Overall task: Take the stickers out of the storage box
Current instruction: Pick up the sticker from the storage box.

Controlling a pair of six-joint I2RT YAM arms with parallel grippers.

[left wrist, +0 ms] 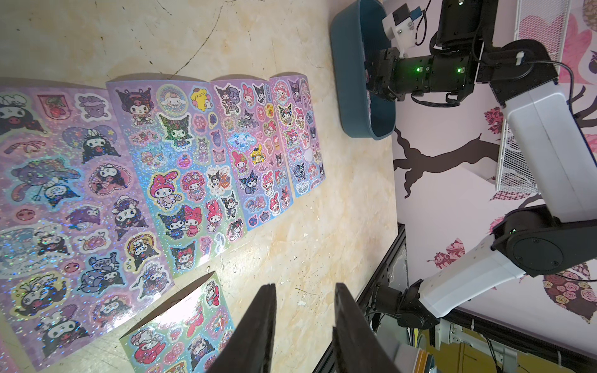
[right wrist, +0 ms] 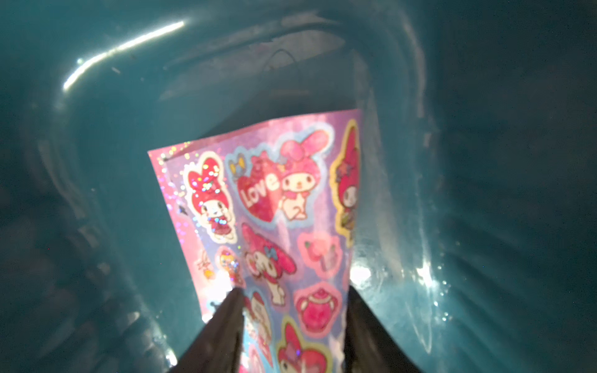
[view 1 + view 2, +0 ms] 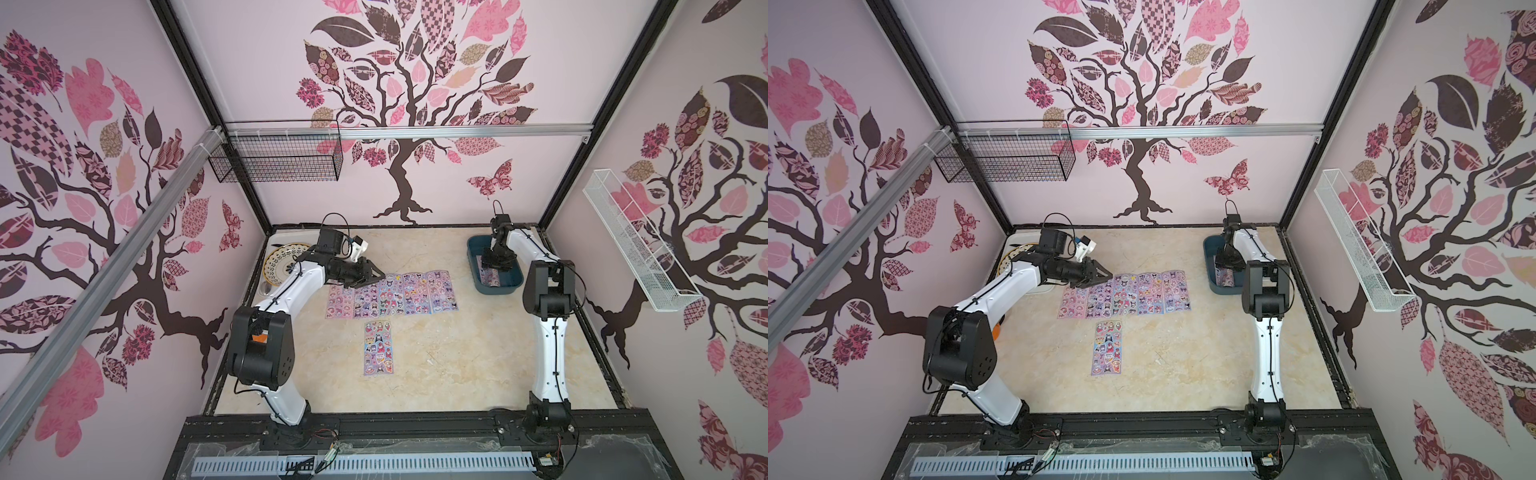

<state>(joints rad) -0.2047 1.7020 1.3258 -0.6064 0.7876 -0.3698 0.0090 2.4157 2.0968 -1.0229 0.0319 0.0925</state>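
Six stickers lie on the tabletop. At least one sheet remains in the storage box, with the right jaws straddling it, grip unclear. The left jaws are open and empty.

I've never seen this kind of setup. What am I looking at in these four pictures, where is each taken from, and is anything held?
Two white robot arms, the left arm and the right arm, stand at a table's edge; each ends in a two-fingered pincer. Two pictures look down from overhead, nearly alike; the other two come from a camera on each wrist. On the table lie cartoon sticker sheets: a row and one sheet apart. The left pincer hangs open over the row's end, holding nothing. The right pincer reaches into the teal storage box, straddling a pink sticker sheet; whether it grips it yet I cannot tell.
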